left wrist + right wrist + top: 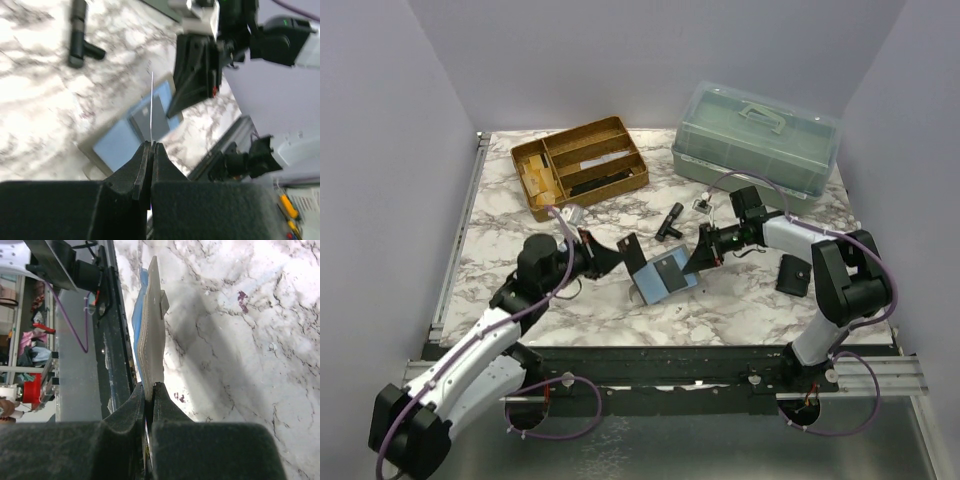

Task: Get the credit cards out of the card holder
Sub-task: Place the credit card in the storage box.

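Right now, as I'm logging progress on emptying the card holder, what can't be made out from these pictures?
- Right wrist view: the beige folding card holder is edge-on, so the number of dark grey credit cards inside is hidden.
- Left wrist view: the thin card pinched in the left gripper shows only its edge; its face is unreadable.
- Top view: the closed lid of the green plastic box hides its contents.

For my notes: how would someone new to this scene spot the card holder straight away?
Start at the marbled table and look at its centre, in front of the green lidded box. The card holder is held there, pinched at one edge by the right gripper. Its light-blue face sets it apart from the black pouch to its right.
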Action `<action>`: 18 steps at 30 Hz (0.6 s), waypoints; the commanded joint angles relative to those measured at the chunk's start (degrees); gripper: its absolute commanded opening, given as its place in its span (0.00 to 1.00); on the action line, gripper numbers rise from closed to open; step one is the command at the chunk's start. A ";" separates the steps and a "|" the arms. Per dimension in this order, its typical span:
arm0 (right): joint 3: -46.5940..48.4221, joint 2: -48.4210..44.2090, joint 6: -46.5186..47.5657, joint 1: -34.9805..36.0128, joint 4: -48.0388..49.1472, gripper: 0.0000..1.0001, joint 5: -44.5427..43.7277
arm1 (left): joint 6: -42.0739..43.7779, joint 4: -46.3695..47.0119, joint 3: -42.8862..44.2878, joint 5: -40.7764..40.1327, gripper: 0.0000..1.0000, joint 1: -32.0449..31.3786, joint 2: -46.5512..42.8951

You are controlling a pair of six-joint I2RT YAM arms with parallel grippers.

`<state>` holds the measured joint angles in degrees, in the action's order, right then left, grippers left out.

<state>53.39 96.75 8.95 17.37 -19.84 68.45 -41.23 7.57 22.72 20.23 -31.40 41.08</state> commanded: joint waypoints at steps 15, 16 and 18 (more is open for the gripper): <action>3.61 2.98 4.15 1.47 -5.36 0.00 -5.36 | 46.85 -39.26 60.73 3.03 0.00 20.19 51.59; 3.84 3.17 4.23 1.59 -5.57 0.00 -5.42 | 50.12 -41.57 63.78 2.48 0.00 20.27 54.18; 4.11 3.50 4.45 1.82 -5.86 0.00 -5.51 | 55.19 -46.90 71.17 1.27 0.00 20.48 60.24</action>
<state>55.35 98.98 12.12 18.41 -23.99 63.64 -3.40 -24.51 82.87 24.53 -11.40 93.06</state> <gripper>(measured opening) 0.034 0.017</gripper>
